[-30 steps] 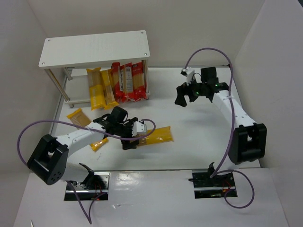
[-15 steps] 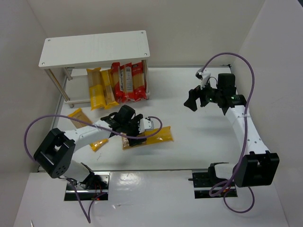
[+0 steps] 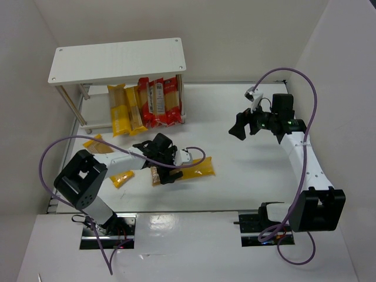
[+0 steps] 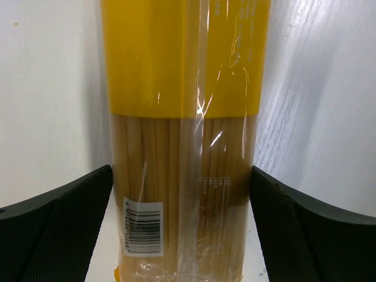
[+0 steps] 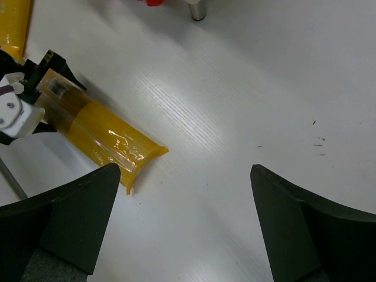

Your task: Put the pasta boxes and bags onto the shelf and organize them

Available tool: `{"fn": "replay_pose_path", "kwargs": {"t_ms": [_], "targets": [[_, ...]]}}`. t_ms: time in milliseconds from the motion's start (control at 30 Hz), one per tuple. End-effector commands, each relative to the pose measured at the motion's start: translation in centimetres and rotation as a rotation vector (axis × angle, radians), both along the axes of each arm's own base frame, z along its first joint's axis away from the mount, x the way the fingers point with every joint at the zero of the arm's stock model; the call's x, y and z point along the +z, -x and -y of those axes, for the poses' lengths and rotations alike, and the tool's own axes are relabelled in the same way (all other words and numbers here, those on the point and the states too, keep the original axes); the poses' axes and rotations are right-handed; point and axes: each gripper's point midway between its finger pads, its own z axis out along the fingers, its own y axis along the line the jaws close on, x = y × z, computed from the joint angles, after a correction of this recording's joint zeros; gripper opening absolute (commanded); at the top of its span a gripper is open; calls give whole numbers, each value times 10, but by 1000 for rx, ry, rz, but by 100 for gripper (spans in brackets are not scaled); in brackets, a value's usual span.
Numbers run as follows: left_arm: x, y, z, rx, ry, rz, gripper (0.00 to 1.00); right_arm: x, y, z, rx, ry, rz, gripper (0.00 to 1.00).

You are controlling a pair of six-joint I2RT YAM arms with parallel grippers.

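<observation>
Left claw [image 4: 181,176] straddles the yellow spaghetti pack [image 4: 183,117], fingertips at both long edges; cannot tell grip from mere contact. Both pack ends are cut off in the wrist view. Left arm [image 3: 111,160] partly covers a second yellow pack [image 3: 121,178]. Right claw [image 3: 238,126] is spread wide, aloft, well apart. Straddled pack lies flat on the worktop [image 3: 235,170], long axis roughly left-right, clear end under the claw. Shelf [image 3: 117,59] stands beyond, red and yellow packs [image 3: 147,103] under its top board.

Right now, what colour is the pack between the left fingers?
Pack: yellow, one end clear; left wrist view.
</observation>
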Motion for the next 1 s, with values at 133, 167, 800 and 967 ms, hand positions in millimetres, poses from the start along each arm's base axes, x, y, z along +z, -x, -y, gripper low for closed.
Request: {"fn": "replay_pose_path", "kwargs": {"t_ms": [133, 167, 800, 967], "targets": [[-10, -5, 6, 1, -49, -9, 100, 14, 1, -2, 26, -18, 76, 100], [-14, -3, 5, 0, -58, -20, 100, 14, 1, -2, 26, -18, 76, 100], [-26, 3, 5, -58, -114, -165, 0, 31, 10, -2, 47, -22, 133, 100], [39, -25, 8, 68, 23, -11, 0, 31, 16, 2, 30, -14, 154, 100]]}}
